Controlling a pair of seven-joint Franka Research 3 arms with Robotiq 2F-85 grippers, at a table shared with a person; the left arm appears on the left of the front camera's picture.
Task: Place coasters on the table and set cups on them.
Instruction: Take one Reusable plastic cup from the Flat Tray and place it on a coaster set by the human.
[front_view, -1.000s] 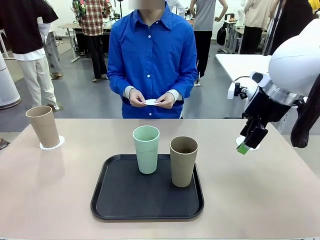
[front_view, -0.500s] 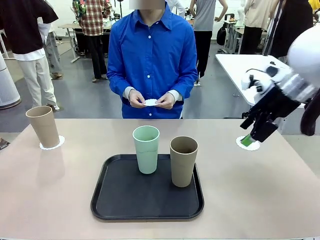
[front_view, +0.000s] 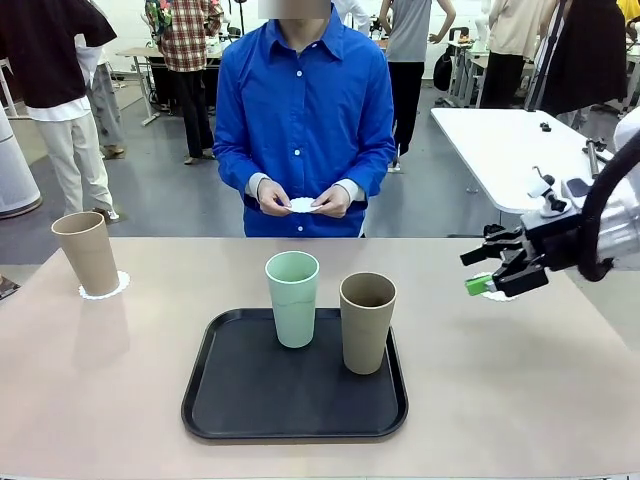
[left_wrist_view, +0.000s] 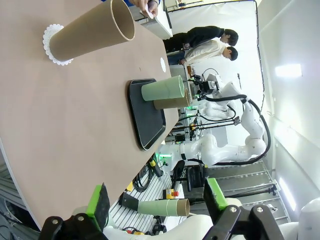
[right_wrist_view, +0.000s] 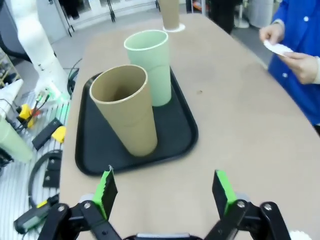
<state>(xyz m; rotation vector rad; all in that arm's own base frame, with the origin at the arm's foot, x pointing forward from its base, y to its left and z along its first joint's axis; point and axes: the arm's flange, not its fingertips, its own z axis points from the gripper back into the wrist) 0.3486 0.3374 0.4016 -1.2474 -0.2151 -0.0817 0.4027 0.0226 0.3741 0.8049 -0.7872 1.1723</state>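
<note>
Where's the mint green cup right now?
In the front view, the mint green cup stands upright on the black tray, mid-table, just left of a tan cup.

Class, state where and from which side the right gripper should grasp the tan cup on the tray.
Probably its upper wall, coming in level from the robot's right: the tan cup stands upright, widens upward, and the mint cup stands close on its left. The right gripper is open on that side.

Right pincer (front_view: 471, 271) spread wide, horizontal
</note>
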